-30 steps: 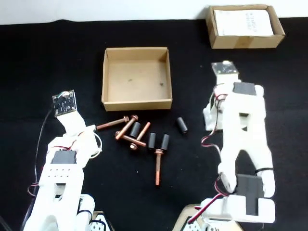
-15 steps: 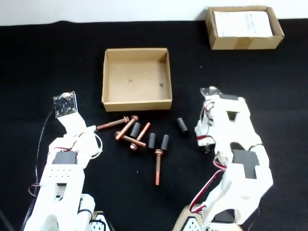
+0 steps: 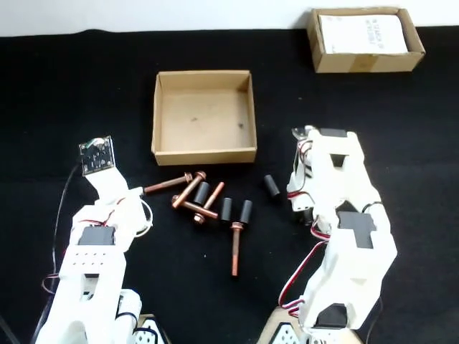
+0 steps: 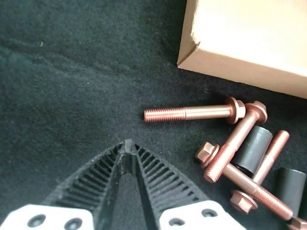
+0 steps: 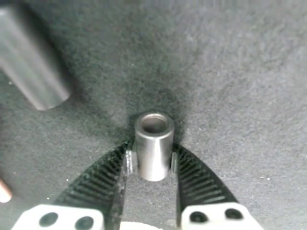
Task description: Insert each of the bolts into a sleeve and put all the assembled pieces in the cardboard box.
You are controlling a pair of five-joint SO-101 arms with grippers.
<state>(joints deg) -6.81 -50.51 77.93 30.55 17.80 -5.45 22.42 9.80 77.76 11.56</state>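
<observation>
While gripper clasps sleeve, cloth surrounds.

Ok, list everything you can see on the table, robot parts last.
cloth: one, black, covering the table
cardboard box: one, brown, empty, mid-table
bolts: five, copper, clustered just before the cardboard box
sleeves: four, black, among and beside the bolts
held sleeve: one, dark, in the right hand
second box: one, brown, far right corner, white sheet inside
left hand: one, black fingers, shut, empty, beside the bolts
right hand: one, black fingers, shut on the held sleeve
</observation>
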